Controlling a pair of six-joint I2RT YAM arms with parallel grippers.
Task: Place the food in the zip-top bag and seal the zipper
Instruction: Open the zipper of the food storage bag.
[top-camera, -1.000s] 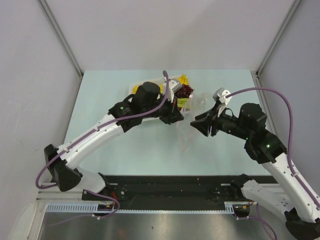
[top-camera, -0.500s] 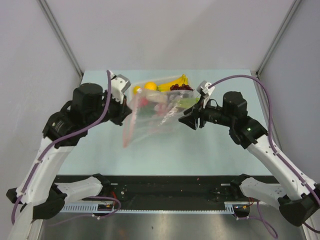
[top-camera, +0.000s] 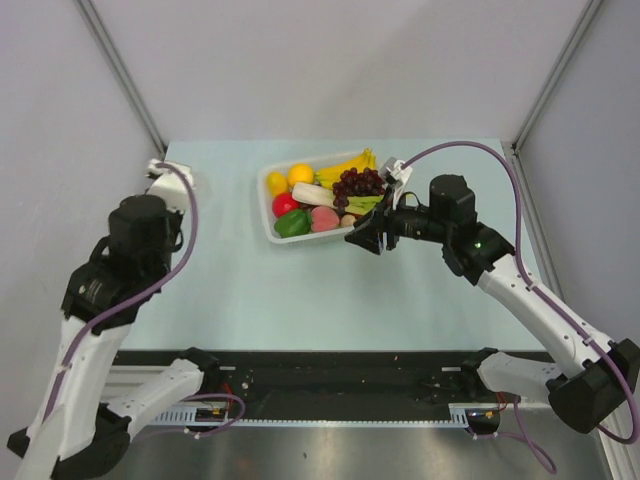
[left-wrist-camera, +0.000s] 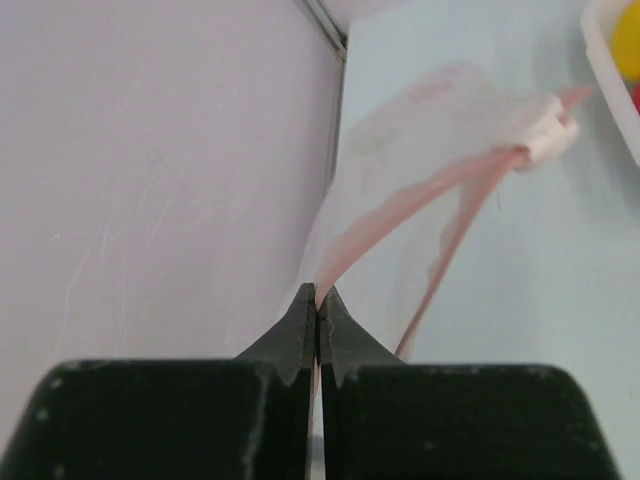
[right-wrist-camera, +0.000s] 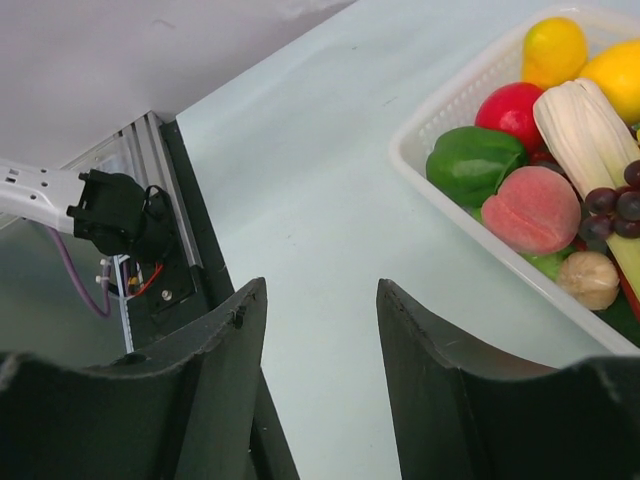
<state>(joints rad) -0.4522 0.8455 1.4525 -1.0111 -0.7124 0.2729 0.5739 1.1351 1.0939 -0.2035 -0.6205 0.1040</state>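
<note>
Left wrist view: the left gripper (left-wrist-camera: 317, 300) is pinched tight on the zipper (left-wrist-camera: 415, 205) of the zip-top bag (left-wrist-camera: 430, 110), which stretches out over the table (left-wrist-camera: 520, 290) beside the wall (left-wrist-camera: 150, 180). The right gripper (right-wrist-camera: 320, 295) stands partly open and empty, near the basket (right-wrist-camera: 450, 100) holding the food (right-wrist-camera: 535, 210).

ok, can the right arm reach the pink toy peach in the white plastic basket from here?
Probably yes. The right tool is open and empty just off the white plastic basket, and the pink toy peach lies on top by the wall facing it, uncovered.
</note>
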